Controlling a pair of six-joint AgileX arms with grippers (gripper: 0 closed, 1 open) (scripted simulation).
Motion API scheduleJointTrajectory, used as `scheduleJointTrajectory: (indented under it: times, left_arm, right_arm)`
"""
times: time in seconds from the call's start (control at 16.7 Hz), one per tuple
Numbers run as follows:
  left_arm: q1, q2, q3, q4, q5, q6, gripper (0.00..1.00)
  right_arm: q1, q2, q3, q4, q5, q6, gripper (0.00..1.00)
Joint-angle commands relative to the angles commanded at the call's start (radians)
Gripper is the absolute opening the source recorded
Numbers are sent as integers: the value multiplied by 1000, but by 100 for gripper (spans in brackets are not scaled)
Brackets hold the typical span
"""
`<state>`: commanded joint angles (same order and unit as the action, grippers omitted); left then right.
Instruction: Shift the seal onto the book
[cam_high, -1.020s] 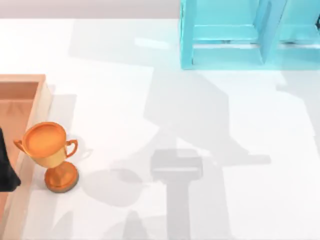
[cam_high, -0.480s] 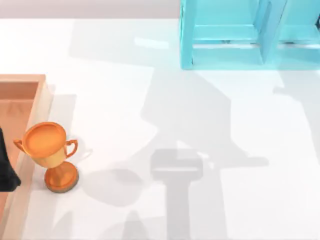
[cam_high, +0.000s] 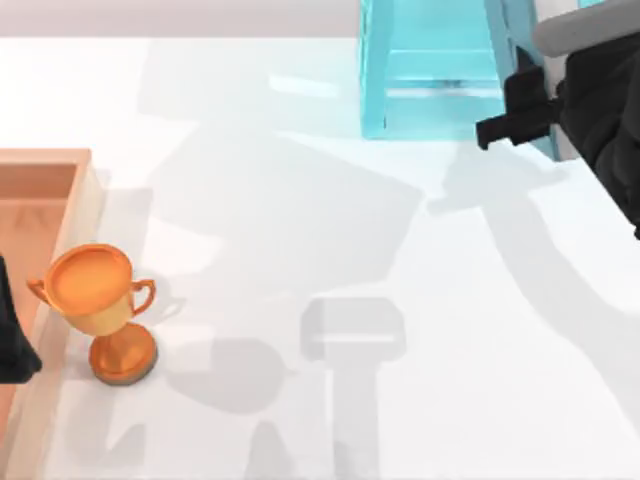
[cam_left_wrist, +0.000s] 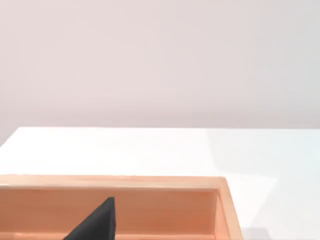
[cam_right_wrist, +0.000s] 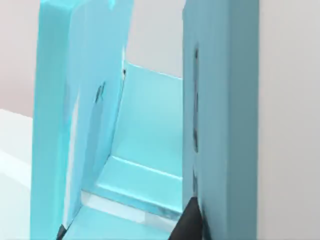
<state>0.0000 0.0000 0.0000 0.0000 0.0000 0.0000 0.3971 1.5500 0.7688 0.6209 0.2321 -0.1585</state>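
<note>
Right gripper (cam_high: 490, 130) — dark, at the top view's upper right — hangs against the front of the light cyan shelf unit (cam_high: 430, 70); whether its fingers are parted cannot be told. Its wrist view looks into a shelf compartment (cam_right_wrist: 145, 165). Left gripper (cam_high: 12, 340) sits parked at the table's left edge, over the wooden tray (cam_high: 60, 165). Just beside the tray stands an orange trophy (cam_high: 100, 305), upright on the white table (cam_high: 330, 230).
</note>
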Motion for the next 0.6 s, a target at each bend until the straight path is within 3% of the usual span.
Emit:
scheduleJointTrajectory:
  times: [0.36, 0.6]
  left_arm:
    - [0, 0, 0, 0, 0, 0, 100]
    - [0, 0, 0, 0, 0, 0, 100]
  right_arm:
    - [418, 238, 39, 55, 293, -617, 0]
    - [640, 332, 49, 79, 453, -918, 0]
